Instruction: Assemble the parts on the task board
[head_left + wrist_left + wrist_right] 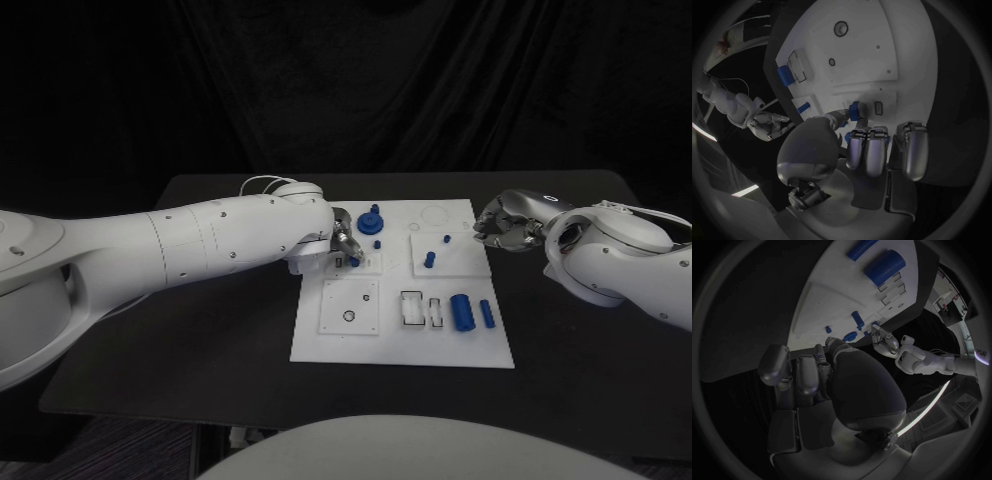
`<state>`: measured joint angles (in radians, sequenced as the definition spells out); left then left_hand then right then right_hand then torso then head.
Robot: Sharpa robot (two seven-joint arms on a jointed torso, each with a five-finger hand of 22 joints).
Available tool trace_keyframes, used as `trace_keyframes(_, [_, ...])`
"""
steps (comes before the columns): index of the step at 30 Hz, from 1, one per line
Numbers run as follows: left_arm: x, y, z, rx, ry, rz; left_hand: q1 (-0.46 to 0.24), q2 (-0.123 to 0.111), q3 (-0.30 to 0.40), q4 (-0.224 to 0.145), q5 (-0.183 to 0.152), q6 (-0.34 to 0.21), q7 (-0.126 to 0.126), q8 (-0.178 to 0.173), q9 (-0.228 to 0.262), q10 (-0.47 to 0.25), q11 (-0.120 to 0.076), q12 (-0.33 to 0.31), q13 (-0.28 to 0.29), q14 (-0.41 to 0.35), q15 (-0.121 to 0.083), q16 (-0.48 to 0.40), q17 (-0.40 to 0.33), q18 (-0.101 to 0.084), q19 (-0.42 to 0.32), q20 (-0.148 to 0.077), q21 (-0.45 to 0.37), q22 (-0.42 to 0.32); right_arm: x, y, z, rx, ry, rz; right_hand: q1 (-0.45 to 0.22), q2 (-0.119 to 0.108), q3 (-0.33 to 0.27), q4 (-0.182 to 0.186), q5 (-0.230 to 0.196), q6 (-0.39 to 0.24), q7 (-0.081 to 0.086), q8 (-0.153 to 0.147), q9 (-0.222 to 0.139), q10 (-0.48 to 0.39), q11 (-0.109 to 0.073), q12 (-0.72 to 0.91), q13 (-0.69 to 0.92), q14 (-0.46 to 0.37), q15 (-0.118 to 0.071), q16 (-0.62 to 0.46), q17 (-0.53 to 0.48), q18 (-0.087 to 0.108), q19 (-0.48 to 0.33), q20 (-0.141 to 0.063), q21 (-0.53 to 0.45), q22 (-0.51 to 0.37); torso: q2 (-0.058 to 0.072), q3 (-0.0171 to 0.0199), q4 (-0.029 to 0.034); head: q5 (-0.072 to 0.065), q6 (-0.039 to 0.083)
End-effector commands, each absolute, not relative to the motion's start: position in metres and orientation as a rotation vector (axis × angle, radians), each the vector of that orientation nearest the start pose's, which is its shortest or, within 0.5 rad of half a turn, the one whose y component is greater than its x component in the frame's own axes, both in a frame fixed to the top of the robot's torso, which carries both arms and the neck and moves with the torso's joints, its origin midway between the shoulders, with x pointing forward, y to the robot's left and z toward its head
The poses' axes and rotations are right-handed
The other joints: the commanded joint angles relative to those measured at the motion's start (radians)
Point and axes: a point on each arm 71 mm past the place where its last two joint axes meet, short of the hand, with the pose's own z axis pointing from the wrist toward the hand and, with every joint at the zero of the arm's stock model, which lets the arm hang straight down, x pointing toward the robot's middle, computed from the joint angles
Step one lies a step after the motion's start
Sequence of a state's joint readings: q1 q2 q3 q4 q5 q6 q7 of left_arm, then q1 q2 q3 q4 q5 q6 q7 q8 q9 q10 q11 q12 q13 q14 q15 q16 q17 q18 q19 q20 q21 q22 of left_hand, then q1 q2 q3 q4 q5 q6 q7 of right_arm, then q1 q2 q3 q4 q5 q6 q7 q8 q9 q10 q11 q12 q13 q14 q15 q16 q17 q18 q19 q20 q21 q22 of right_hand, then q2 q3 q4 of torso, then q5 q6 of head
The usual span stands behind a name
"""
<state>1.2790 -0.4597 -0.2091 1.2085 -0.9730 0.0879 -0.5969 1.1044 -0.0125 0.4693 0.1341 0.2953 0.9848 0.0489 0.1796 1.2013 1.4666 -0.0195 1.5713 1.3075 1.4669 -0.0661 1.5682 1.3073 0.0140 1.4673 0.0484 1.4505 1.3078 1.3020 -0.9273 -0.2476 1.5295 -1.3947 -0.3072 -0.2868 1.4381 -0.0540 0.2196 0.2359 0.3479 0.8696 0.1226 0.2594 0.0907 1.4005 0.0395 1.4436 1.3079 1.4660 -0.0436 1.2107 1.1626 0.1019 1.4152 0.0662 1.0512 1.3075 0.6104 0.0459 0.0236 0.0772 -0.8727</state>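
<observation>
The white task board lies mid-table. My left hand hovers over its far-left panel and pinches a small blue part between thumb and fingers; the same part shows just under the fingertips. A short blue piece stands right beside that hand. Small blue pegs stand on the far-right panel. A thick blue cylinder and a slimmer one lie at the near right. My right hand hangs off the board's far-right edge, fingers curled in with nothing in them.
Near-left on the board is a square panel with a small round hole. Rectangular slots lie next to the thick cylinder. The black table extends on both sides of the board. The left forearm spans the table's left part.
</observation>
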Motion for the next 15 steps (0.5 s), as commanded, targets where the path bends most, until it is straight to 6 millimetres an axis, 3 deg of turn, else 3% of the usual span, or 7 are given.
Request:
trace_keyframes(1, [0.5112,0.1217,-0.2611,-0.161,2.402,-0.291,-0.006,0.001,-0.001,0.004,-0.002,0.003,-0.002,0.004,0.001,0.104,-0.003,-0.001,0.263,0.104,-0.004,0.003,0.264,0.017,0.034,-0.005,-0.003,0.222,0.4757,-0.2591,-0.216,-0.026,1.846,0.351,-0.003,0.003,0.005,-0.002,0.005,0.006,0.001,0.007,-0.002,-0.007,-0.002,-0.003,0.043,0.016,0.005,-0.003,-0.001,0.007,-0.009,0.0,-0.007,0.036,0.001,-0.0004,0.001,0.0,0.0])
trace_keyframes(15, [0.5077,0.123,-0.2655,-0.128,2.415,-0.276,-0.004,0.001,0.0,0.001,-0.002,0.003,-0.003,0.004,0.002,0.104,-0.003,-0.001,0.263,0.104,-0.004,0.003,0.264,0.017,0.034,-0.005,-0.004,0.222,0.4757,-0.2592,-0.2163,-0.026,1.849,0.349,-0.003,0.003,0.005,-0.002,0.005,0.006,0.001,0.007,-0.002,-0.007,-0.002,-0.003,0.043,0.016,0.005,-0.003,-0.001,0.007,-0.009,0.0,-0.007,0.036,0.001,0.0002,0.0009,0.0,0.0])
